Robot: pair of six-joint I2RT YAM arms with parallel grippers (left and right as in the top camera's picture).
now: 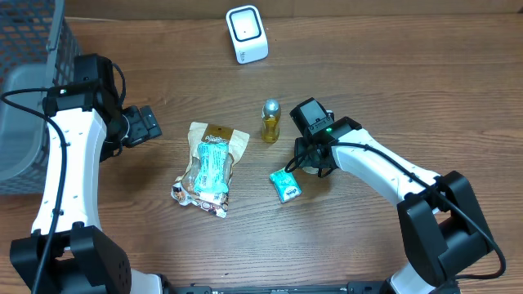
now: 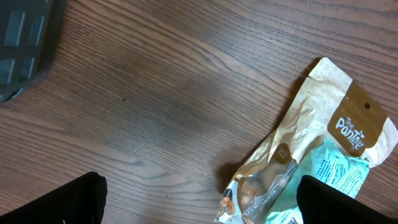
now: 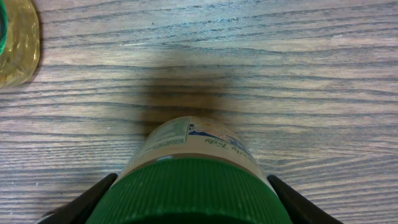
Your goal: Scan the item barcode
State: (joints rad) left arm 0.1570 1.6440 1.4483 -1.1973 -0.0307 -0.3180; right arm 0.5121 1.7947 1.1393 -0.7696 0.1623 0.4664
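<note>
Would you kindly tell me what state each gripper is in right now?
Left gripper: open, holding nothing.
Right gripper: jaws either side of the green-capped bottle; whether it grips cannot be told.

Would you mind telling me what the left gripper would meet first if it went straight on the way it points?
Probably the bare table: the open left gripper tilts down at wood, nothing between its fingers. The snack bag lies off to one side, so one finger might brush it; depth is unclear.
</note>
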